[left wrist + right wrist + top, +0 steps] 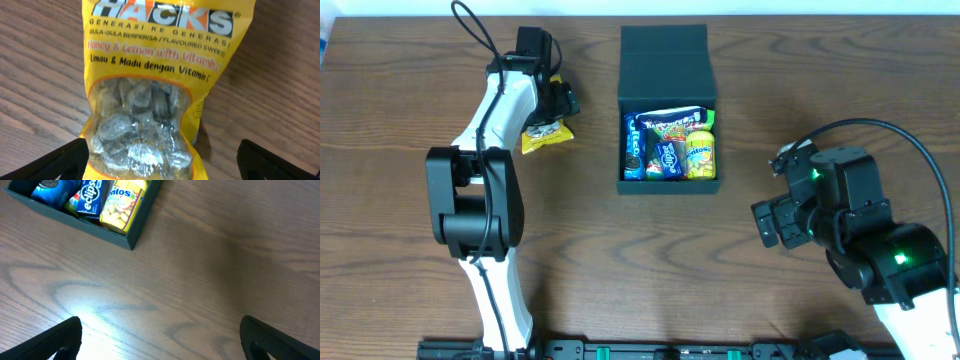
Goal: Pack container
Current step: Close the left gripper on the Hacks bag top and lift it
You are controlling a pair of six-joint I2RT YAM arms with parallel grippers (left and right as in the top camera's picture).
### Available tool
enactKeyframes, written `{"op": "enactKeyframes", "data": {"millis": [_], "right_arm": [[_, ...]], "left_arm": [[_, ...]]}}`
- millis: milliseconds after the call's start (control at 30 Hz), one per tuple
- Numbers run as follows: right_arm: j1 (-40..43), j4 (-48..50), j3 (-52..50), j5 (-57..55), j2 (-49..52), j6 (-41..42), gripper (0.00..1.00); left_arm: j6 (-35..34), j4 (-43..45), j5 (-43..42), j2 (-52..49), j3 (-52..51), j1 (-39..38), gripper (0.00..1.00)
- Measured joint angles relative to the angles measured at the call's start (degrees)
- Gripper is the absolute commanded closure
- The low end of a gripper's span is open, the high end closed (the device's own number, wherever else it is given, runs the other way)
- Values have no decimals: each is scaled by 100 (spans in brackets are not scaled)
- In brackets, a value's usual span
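Note:
The dark square container (669, 186) sits at the table's middle back, its flap lid open to the far side. Several snack packets lie inside it. Its near corner shows in the right wrist view (131, 241). A yellow Hacks sweets packet (545, 134) lies on the table left of the container. My left gripper (558, 103) is open and sits low over that packet (150, 95), one finger on each side of its lower end. My right gripper (772, 222) is open and empty over bare table, to the right and front of the container.
The wooden table (650, 270) stretches in front of the container. The left arm's base stands at the front left and the right arm's base at the front right.

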State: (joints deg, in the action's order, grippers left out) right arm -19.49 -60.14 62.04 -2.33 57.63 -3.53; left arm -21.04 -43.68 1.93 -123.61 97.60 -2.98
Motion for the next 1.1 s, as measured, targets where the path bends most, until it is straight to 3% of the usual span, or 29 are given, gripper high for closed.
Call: {"op": "enactKeyframes", "data": {"millis": [1100], "right_arm": [[0,7,0,-2,0,0,1]], "left_arm": [[-9,149,310,-15,0,0,5]]}}
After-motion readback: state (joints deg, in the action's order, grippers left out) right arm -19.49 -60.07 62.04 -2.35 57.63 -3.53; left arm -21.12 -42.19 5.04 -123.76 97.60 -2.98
